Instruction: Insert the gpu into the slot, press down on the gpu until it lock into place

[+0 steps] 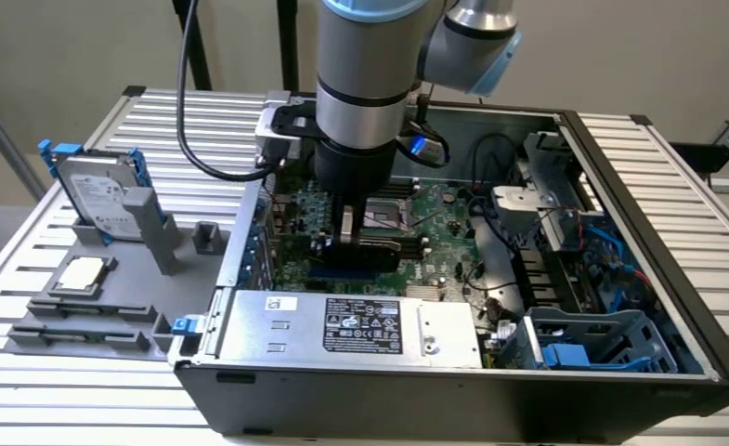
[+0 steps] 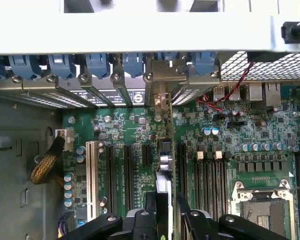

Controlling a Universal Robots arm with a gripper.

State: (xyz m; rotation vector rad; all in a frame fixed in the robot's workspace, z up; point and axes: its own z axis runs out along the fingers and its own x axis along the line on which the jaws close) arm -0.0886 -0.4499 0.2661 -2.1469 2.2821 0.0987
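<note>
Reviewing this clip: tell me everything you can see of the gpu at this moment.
The gpu is a thin, flat black card with a dark shroud. It stands upright on its long edge over the green motherboard inside the open case. The gripper clamps it from above. In the wrist view it appears edge-on, with its metal bracket at the case's rear wall. Its lower edge meets the blue slot; whether it is fully seated cannot be told.
</note>
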